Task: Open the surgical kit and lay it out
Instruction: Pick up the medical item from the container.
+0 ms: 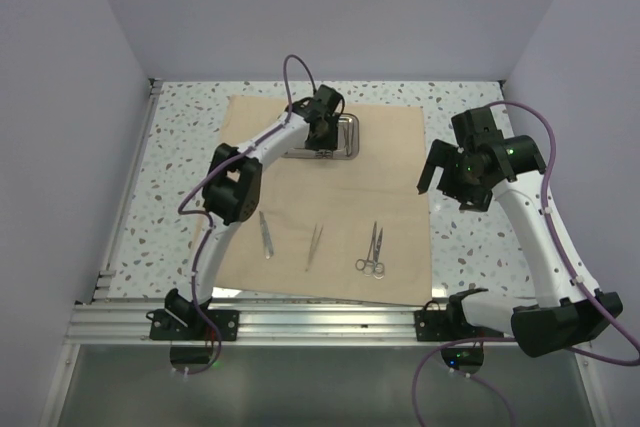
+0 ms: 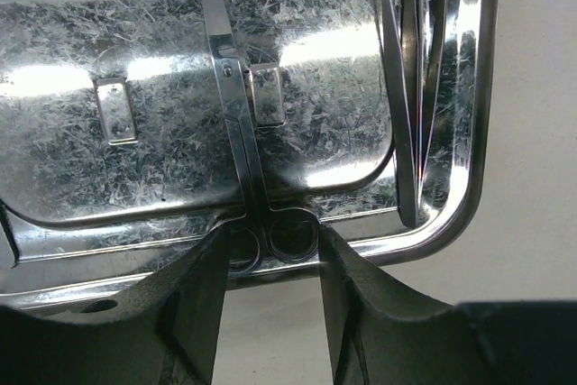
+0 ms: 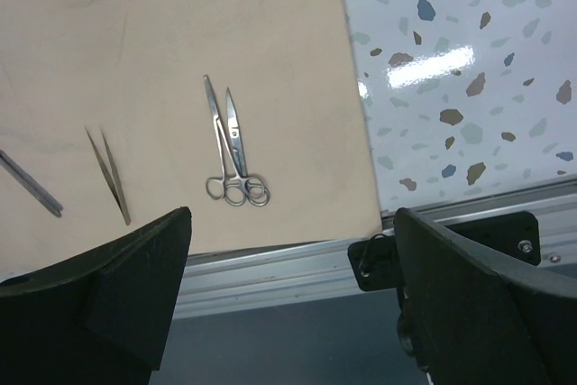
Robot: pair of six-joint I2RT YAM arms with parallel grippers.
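Nearest on the cloth [image 1: 390,147] lie the scalpel [image 1: 266,234], tweezers [image 1: 314,245] and laid scissors [image 1: 371,250]; the right claw [image 3: 293,215] hovers released, right. Farther, in the tray [image 2: 343,87], the tray scissors [image 2: 236,123] point away, rings inside the released left claw [image 2: 270,250] (the nearer arm).

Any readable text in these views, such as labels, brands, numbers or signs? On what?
None readable in any view.
Steel tray: bare metal, no stamp or engraving visible.
Scissors in the tray: no maker's mark visible.
Cloth wrap: plain, no print or tag.
Left arm and right arm: no legible lettering on the housings; any marking is too small to tell.
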